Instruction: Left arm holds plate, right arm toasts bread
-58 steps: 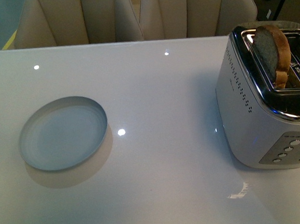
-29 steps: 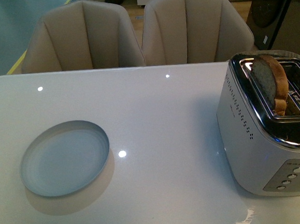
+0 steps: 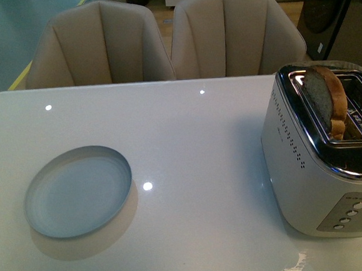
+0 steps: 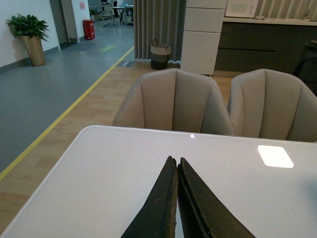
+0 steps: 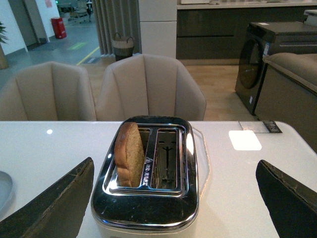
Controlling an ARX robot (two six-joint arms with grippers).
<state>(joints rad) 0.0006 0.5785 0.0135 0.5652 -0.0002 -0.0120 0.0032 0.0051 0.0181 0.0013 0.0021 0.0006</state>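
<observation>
A glossy white table (image 3: pixel 193 134) fills the front view, its surface carrying a few small bright reflections, and two beige upholstered chairs (image 3: pixel 161 40) stand side by side just beyond its far edge. At the table's right edge, nearer the front than the far side, stands a silver two-slot toaster (image 3: pixel 309 169) with a polished chrome top, rows of small vent holes on its side and a row of buttons on the end panel facing the robot. The plate (image 3: pixel 79 192) — round, pale grey-blue, low upright rim — lies flat toward the left edge of the table, well apart from the toaster, with nothing on it and nothing touching it. The bread (image 3: pixel 324 102) stands upright in the toaster slot that lies toward the table's middle, its rounded crust well above the chrome; from the right wrist view the same slice (image 5: pixel 130 154) sits in one slot while the other slot beside it holds nothing. The right gripper (image 5: pixel 176 198) is held level, short of the toaster and higher than it, with its dark fingers spread wide and not touching it. The left gripper (image 4: pixel 177 166) is held over bare tabletop pointing toward the chairs, its two black fingers pressed together with nothing between them.
</observation>
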